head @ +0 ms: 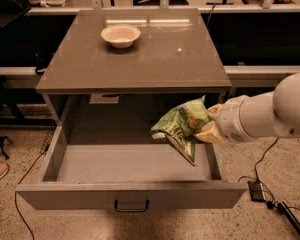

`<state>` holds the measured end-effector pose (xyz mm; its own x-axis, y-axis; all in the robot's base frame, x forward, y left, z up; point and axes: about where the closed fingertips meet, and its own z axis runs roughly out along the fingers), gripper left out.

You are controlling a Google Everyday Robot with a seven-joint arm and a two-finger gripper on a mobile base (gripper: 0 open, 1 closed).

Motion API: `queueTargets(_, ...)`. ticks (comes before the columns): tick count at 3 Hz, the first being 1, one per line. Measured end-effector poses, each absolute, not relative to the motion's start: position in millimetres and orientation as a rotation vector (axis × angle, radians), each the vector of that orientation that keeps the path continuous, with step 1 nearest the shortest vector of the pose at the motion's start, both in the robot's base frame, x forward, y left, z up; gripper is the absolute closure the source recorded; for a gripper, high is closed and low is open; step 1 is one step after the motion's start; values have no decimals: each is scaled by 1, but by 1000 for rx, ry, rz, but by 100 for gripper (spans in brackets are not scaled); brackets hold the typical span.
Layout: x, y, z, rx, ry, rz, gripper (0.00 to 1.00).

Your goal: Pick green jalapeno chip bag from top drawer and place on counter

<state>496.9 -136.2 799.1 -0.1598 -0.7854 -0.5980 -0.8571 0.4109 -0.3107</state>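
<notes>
green jalapeno chip bag [182,126] was green foil with white lettering and a small red logo. gripper [208,127], clamped on it above the top drawer [130,196], was cream-tan; arm [270,115] white. counter [155,64] glossy grey-brown, drawer matched, handle [131,205] dark. bowl [120,35] cream.
</notes>
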Motion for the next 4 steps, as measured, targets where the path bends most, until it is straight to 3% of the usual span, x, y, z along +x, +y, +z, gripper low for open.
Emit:
queueTargets(1, 498, -136, 798, -1405, 1958, 123, 100)
queueTargets(4, 648, -125, 916, -1221, 1713, -9, 100)
